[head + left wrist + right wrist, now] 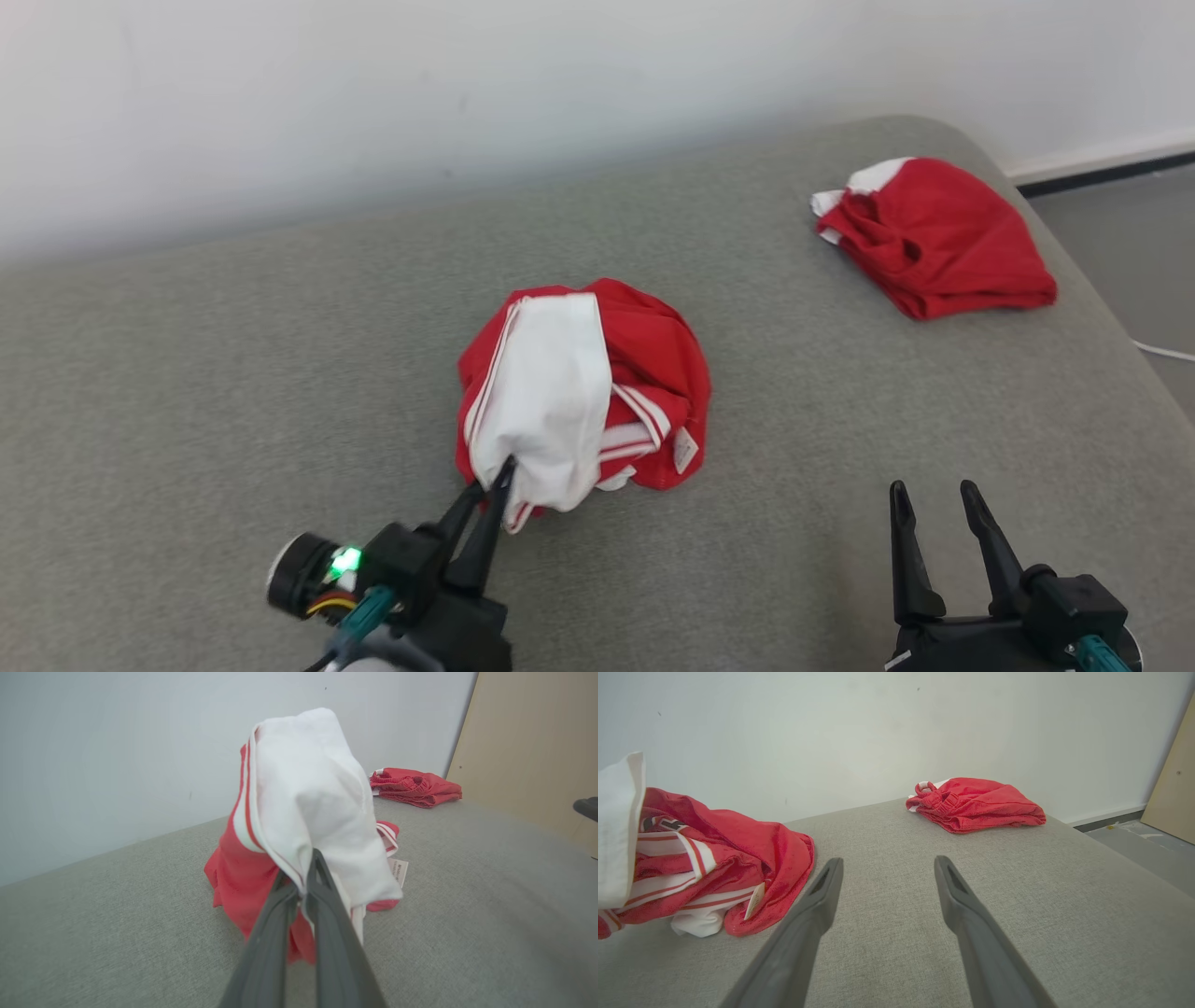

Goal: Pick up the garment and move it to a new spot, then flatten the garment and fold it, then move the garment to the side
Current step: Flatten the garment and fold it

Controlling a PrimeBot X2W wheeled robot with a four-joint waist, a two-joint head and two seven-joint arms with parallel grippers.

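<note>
Pick-up stage, I judge: grip made, while moving, flattening, folding and setting aside are all left.
Head view: my left gripper (495, 474) pinches the near white edge of the crumpled garment (644, 364), lying mid-cushion (233, 373); right gripper (934, 487) spread, idle, near right. Left wrist: cloth clamped between fingers. Right wrist: second red garment (980, 805) far right. Count: two garments, two grippers.

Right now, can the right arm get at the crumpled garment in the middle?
Probably yes: the right tool is open, and bare grey cushion lies between it and the crumpled garment, whose near edge the left tool pinches.
</note>
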